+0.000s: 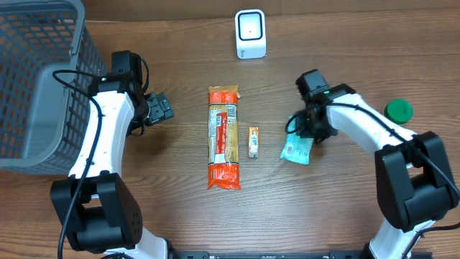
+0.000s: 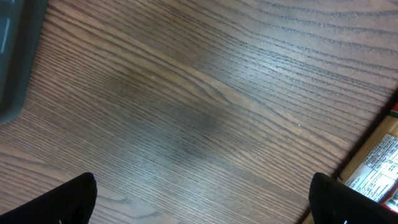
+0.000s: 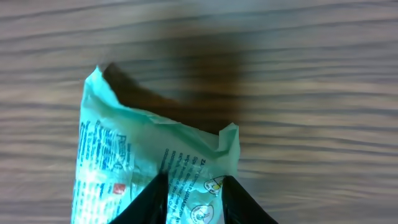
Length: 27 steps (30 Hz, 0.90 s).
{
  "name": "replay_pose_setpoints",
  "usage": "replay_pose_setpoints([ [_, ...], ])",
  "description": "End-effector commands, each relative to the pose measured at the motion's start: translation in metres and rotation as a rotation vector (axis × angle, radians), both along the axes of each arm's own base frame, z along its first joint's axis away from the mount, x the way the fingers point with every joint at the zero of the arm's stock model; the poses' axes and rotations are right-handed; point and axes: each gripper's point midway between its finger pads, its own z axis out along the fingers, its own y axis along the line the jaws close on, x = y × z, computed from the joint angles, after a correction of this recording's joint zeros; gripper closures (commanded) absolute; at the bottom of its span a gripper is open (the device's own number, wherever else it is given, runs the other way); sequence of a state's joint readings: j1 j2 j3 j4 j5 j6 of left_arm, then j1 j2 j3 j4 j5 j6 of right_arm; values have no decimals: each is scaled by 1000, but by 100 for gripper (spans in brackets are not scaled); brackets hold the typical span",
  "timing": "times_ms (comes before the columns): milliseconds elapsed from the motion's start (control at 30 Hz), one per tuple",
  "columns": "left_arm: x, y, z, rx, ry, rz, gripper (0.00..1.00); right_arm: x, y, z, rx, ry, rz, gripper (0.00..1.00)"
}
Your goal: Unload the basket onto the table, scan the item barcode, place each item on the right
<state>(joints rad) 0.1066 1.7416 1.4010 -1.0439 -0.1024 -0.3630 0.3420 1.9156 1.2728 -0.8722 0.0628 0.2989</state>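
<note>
On the wooden table (image 1: 180, 216) with its grey basket (image 1: 25, 32), right claw (image 3: 193, 185) is part open over the teal packet (image 3: 124, 162), left claw (image 1: 159, 108) spread wide.

In view are one basket (image 1: 36, 29), one scanner (image 1: 250, 34), one pasta pack (image 1: 223, 137), one sachet (image 1: 253, 142), one teal pouch (image 1: 296, 151) and one green lid (image 1: 398, 109).

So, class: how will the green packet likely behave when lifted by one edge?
The green packet looks thin and crinkled, so probably floppy and light. Once pinched at one edge by the right gripper, it may droop or swing.
</note>
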Motion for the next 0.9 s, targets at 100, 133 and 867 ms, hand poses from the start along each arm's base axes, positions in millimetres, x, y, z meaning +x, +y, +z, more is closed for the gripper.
replay_pose_setpoints([
  [100, 2, 1, 3, 12, -9, -12, 0, 22, 4, 61, 85, -59, -29, 70],
  [133, 2, 1, 3, 12, -9, -12, 0, 22, 9, 69, 108, -52, -6, 70],
  [867, 2, 1, 3, 12, -9, -12, 0, -13, 41, 16, 230, 23, 86, 75],
])
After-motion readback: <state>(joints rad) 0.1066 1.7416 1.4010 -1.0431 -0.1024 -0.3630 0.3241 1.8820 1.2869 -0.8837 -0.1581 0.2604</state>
